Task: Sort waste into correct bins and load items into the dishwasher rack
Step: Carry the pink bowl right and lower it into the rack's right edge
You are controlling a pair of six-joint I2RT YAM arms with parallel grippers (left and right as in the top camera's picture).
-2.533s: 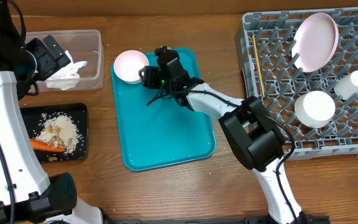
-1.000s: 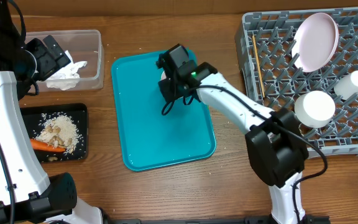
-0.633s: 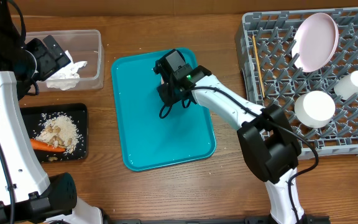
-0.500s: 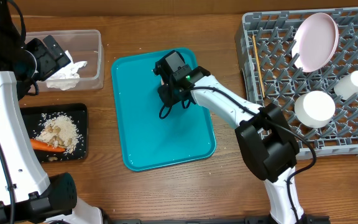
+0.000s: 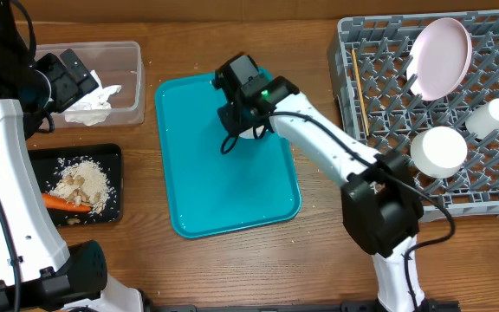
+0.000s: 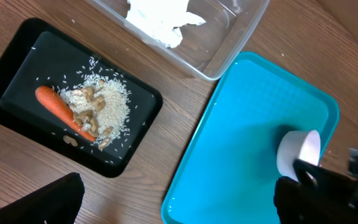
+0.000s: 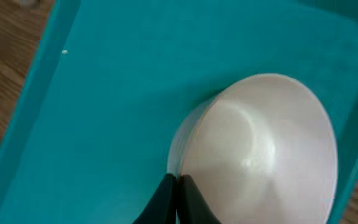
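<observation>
right gripper (image 7: 176,186) is pressed together on the rim of a small white bowl (image 7: 266,149), pinching its thin wall; the bowl sits tipped on its side over the far half of the teal tray (image 5: 223,191). whether the bowl touches the tray floor i cannot tell. left gripper (image 6: 176,208) is spread wide and holds nothing, hanging above the counter (image 6: 166,106) between the black tray (image 6: 17,50) and the teal tray. the black tray holds the carrot (image 6: 58,109) lying against a heap of rice (image 6: 101,106). crumpled tissue (image 6: 157,15) lies in the clear tub (image 6: 229,53) just beyond. the rack (image 5: 379,78) on the right carries a pinkish plate (image 5: 442,56) leaning upright, a second bowl (image 5: 438,152) upside down, a cup (image 5: 492,117) and a chopstick (image 5: 359,91) along its left edge.
</observation>
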